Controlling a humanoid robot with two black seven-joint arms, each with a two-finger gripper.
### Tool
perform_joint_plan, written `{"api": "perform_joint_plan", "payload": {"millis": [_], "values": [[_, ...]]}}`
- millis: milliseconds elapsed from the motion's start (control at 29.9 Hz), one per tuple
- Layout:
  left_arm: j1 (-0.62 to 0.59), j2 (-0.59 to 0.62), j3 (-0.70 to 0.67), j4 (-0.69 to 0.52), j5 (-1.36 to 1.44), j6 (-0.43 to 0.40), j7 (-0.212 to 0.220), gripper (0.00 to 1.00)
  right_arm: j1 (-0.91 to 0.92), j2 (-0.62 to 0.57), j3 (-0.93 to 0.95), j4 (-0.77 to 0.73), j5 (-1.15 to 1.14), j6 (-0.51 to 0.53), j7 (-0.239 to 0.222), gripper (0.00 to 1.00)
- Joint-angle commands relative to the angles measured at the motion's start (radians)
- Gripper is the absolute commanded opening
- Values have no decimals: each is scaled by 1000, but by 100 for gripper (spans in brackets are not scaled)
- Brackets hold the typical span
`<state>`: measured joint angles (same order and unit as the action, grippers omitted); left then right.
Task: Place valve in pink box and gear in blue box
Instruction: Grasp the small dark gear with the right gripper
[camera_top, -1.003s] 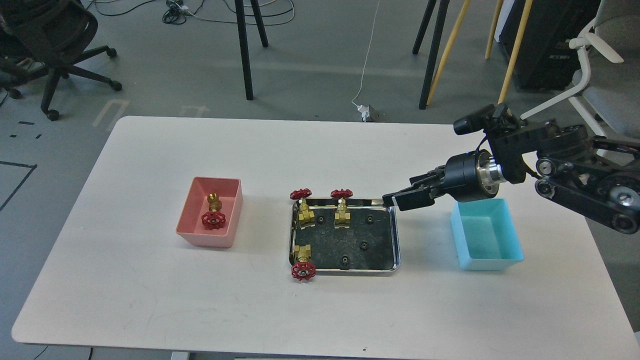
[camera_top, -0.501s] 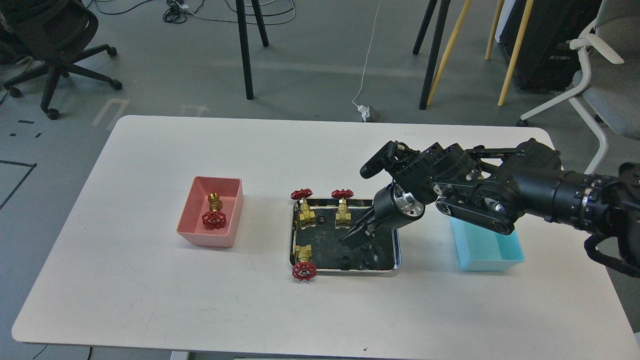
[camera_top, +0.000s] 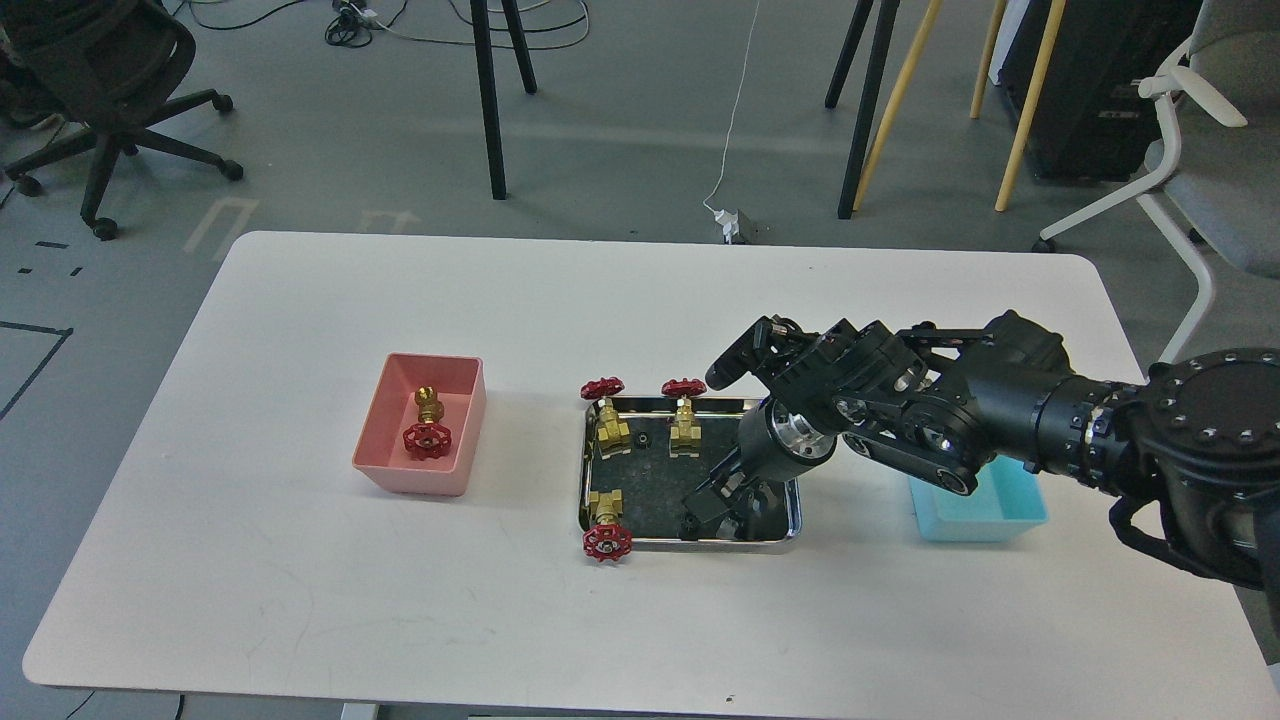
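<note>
So in the last second the right arm swung in from over the blue box (camera_top: 985, 505) and dropped its right end effector (camera_top: 712, 503) down into the steel tray (camera_top: 795, 505). A second ago it was hanging up by the tray's 1 o'clock corner; half a second ago it was over the middle; now the tip is down low at roughly the 5 o'clock part of the tray, right by a gear (camera_top: 688, 523) sitting near the front rim. Looks to me like it's lining up for a gear pick, which makes sense since the blue box looks empty in what shows past the arm.

Whether the fingers are apart or pinched I honestly can't tell, it's all black on a black tray liner. No sign it has the gear yet, though contact is too dark to judge.

Nothing else budged. One valve (camera_top: 427, 422) already lies in the pink box (camera_top: 375, 470) at 9 o'clock on the desk (camera_top: 300, 600). Three more valves are in the tray: two along the 12 o'clock edge and one at 7 o'clock with its red wheel hanging over the rim. Another gear (camera_top: 643, 439) sits between the two back valves. The other gears seen earlier are now hidden behind the arm.

Left arm isn't in shot at all.
</note>
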<state>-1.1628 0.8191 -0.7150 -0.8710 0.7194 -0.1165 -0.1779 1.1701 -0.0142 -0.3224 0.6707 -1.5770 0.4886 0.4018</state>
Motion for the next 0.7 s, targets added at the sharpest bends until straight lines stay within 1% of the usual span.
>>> {"api": "perform_joint_plan", "payload": {"millis": [0, 67, 401, 468, 668], "values": [[-2, 0, 0, 1, 0, 1, 1, 100, -1, 0, -9, -3, -3, 0, 0, 75], [-2, 0, 0, 1, 0, 1, 1, 100, -1, 0, -24, -10, -12, 0, 0, 70], [-5, 0, -1, 15, 0, 1, 1, 100, -3, 3, -32, -42, -14, 0, -9, 67], [-11, 0, 0, 15, 0, 1, 1, 100, -3, 14, -33, -49, -14, 0, -9, 64], [-11, 0, 0, 17, 0, 1, 1, 100, 0, 14, -58, -51, -14, 0, -9, 58]]}}
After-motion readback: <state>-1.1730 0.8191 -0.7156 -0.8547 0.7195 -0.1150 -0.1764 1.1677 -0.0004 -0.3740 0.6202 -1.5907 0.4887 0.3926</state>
